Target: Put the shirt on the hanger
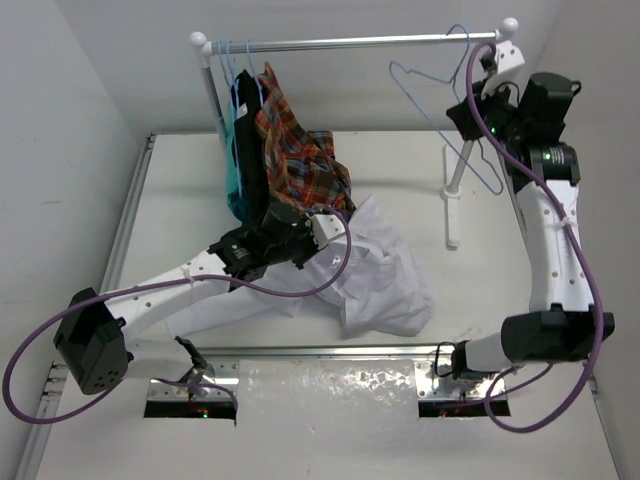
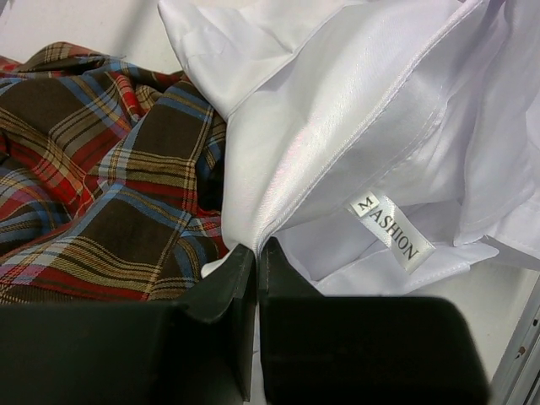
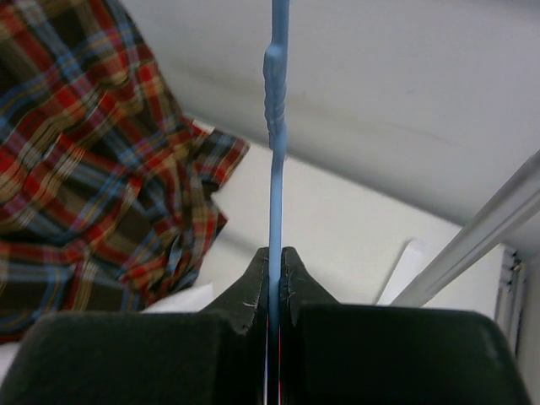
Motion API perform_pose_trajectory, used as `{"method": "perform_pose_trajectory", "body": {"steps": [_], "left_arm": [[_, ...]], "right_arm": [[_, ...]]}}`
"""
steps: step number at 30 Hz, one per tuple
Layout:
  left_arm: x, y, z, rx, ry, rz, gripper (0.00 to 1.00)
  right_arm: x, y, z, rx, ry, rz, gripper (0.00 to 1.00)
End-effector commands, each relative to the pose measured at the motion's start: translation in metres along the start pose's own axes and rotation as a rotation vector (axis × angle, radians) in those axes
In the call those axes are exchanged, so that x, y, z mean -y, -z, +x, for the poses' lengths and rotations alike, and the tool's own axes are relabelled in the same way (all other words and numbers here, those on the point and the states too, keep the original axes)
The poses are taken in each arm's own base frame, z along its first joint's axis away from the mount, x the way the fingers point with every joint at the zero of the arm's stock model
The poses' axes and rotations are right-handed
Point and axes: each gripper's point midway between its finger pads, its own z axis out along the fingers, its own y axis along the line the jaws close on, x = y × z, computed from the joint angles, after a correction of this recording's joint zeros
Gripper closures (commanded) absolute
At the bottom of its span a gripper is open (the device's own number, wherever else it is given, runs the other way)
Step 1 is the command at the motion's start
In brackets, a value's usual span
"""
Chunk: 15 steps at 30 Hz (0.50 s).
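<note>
The white shirt [image 1: 385,275] lies crumpled on the table's middle, collar and label [image 2: 392,229] facing the left wrist camera. My left gripper [image 1: 328,228] is shut on the shirt's collar edge [image 2: 253,228], right beside the plaid cloth. The bare light-blue wire hanger [image 1: 440,85] is being lifted off the right end of the rail [image 1: 360,41]. My right gripper [image 1: 478,112] is up there, shut on the hanger's wire [image 3: 278,152], which runs straight up between its fingertips [image 3: 275,257].
A red-orange plaid shirt [image 1: 295,150] and black and teal garments [image 1: 240,140] hang on blue hangers at the rail's left end, draping onto the table. The rack's right upright and white foot [image 1: 452,200] stand near my right arm. Metal strips edge the table front.
</note>
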Motion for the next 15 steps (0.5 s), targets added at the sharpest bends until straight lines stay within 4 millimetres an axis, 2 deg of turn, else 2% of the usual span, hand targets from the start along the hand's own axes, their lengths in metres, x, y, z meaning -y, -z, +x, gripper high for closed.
{"method": "perform_pose_trajectory", "body": {"steps": [1,4,5,7,11,12,13,15], "left_arm": [[-0.013,0.008,-0.026,0.101,-0.002,-0.052,1.00],[-0.012,0.005,-0.022,0.086,0.015,-0.053,1.00],[-0.013,0.004,-0.021,0.082,0.019,-0.056,1.00],[-0.014,0.000,-0.016,0.065,0.034,-0.059,1.00],[-0.025,-0.011,-0.004,0.018,0.074,-0.089,1.00],[-0.028,-0.013,-0.003,0.009,0.078,-0.091,1.00],[-0.030,-0.018,-0.006,-0.006,0.101,-0.083,1.00],[-0.037,-0.022,-0.009,-0.019,0.133,-0.079,1.00]], "right_arm": [[-0.037,0.022,0.006,0.025,0.009,-0.093,1.00],[-0.058,0.041,0.018,0.016,0.006,-0.133,1.00],[-0.067,0.055,0.026,0.005,0.002,-0.141,1.00],[-0.076,0.069,0.032,-0.004,-0.001,-0.147,1.00],[-0.100,0.108,0.060,-0.066,-0.020,-0.157,1.00],[-0.103,0.113,0.065,-0.073,-0.038,-0.154,1.00],[-0.109,0.119,0.079,-0.117,-0.101,-0.157,1.00],[-0.116,0.133,0.086,-0.142,-0.134,-0.148,1.00]]}}
